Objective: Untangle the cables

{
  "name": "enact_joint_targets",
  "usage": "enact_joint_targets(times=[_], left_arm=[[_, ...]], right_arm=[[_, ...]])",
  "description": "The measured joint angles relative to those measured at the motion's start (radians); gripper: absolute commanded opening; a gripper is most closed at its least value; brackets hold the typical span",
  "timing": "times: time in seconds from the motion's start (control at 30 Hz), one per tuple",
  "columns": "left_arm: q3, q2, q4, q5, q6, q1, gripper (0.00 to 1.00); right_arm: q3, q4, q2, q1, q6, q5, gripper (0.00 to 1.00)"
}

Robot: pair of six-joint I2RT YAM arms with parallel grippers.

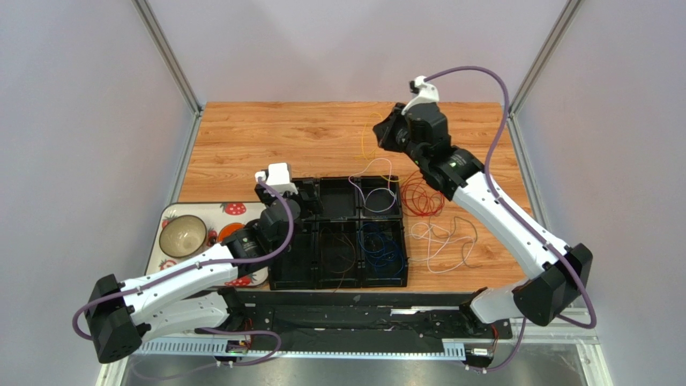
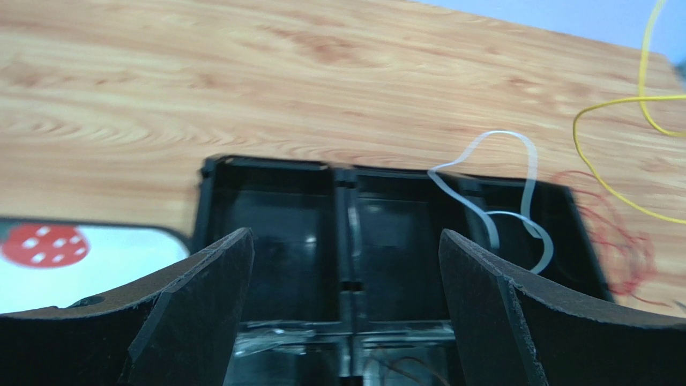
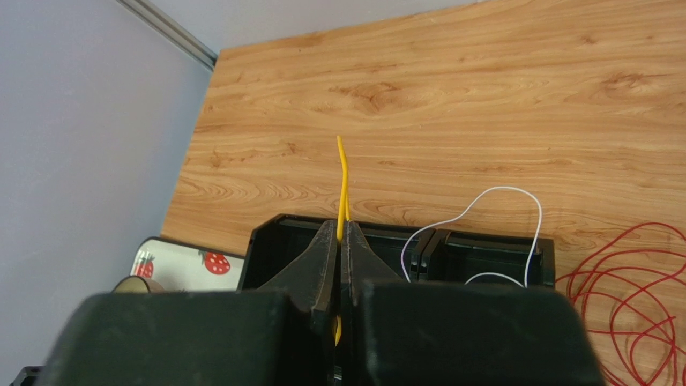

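Note:
My right gripper [image 1: 379,133] hangs above the far middle of the table, shut on a thin yellow cable [image 3: 344,177] that sticks out past its tips [image 3: 340,229]. My left gripper [image 2: 346,241] is open and empty over the back left compartments of a black divided tray [image 1: 338,277]. A white cable [image 1: 378,173] loops out of the tray's back right compartment. A blue cable [image 1: 384,251] lies in the front right compartment. A red cable coil [image 1: 423,197] and another white cable [image 1: 444,241] lie on the wood right of the tray.
A strawberry-patterned plate [image 1: 205,211] with a bowl [image 1: 183,235] sits left of the black tray. Metal frame posts [image 1: 169,56] stand at the table's back corners. Bare wood [image 1: 266,137] stretches behind the tray.

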Motion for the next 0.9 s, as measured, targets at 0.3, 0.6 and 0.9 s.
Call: enact_joint_targets(times=[0.3, 0.6, 0.9], left_arm=[[-0.096, 0.016, -0.010, -0.131, -0.055, 0.024, 0.93], [-0.105, 0.078, 0.034, -0.157, -0.053, 0.031, 0.93], [-0.105, 0.107, 0.038, -0.171, -0.054, 0.032, 0.93]], right_arm=[[0.000, 0.006, 0.136, 0.067, -0.024, 0.037, 0.00], [0.008, -0.003, 0.163, 0.090, -0.049, 0.099, 0.00], [-0.019, -0.009, 0.136, 0.090, -0.056, 0.180, 0.00]])
